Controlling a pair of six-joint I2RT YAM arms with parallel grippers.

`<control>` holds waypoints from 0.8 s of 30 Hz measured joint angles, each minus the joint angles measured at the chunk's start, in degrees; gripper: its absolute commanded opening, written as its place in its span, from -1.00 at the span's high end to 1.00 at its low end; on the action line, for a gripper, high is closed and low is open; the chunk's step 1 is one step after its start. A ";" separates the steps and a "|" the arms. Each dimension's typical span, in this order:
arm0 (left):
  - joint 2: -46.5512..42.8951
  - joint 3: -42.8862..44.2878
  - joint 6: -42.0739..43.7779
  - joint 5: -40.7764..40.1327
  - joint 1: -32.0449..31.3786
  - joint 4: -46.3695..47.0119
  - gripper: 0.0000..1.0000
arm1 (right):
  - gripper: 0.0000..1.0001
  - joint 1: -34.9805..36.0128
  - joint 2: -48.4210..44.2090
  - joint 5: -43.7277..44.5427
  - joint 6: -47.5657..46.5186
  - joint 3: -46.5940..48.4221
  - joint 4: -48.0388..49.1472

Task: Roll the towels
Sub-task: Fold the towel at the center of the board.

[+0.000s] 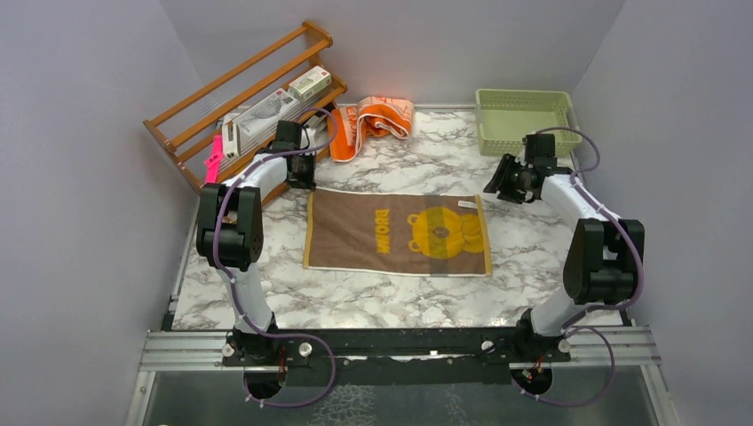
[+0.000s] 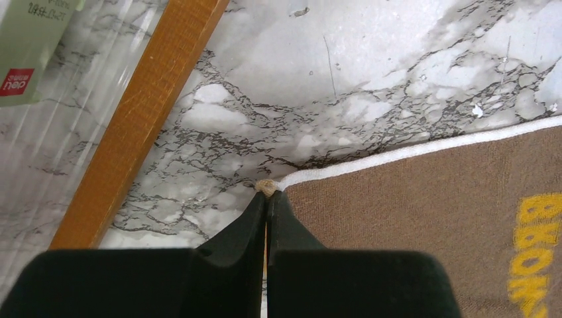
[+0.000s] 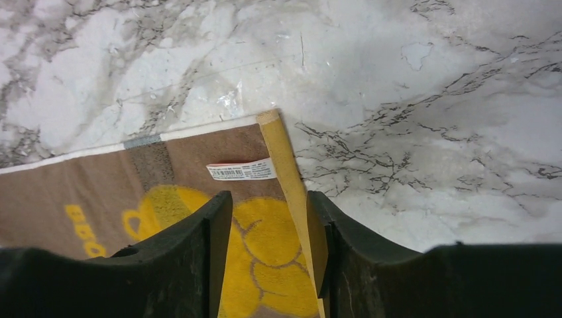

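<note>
Left end effector (image 2: pixel 267 195): clamps brown towel (image 1: pixel 395 232) corner
Right end effector (image 3: pixel 268 218): open, astride edge
Progress: flat — rolling unstarted

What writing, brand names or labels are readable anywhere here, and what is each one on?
"BROWN": yellow letters on the brown towel.
"deli": white on a red patch, on the box at the wooden rack.
Small print above that patch: too blurred to read.
The white tag at the brown towel's corner: barcode and print too small to read.
The orange towel at the back: no print readable.
</note>
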 measured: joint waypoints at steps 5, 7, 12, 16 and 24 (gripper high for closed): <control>0.00 1.51 0.72 0.42 -0.04 -1.44 1.00 | 0.11 3.08 4.87 3.10 -1.25 2.64 0.22; 0.00 1.81 0.79 0.72 -0.09 -1.68 1.00 | 0.11 3.93 7.45 4.02 -1.57 4.35 0.55; 0.00 1.97 1.03 1.53 -0.09 -1.92 1.00 | 0.22 4.55 12.68 5.09 -2.75 6.80 1.07; 0.00 2.05 1.42 1.62 -0.09 -2.49 1.00 | 0.30 4.50 16.15 5.90 -3.37 8.35 1.42; 0.00 2.64 1.68 1.88 -0.09 -3.43 1.00 | 0.37 5.18 17.07 7.56 -4.83 8.35 1.92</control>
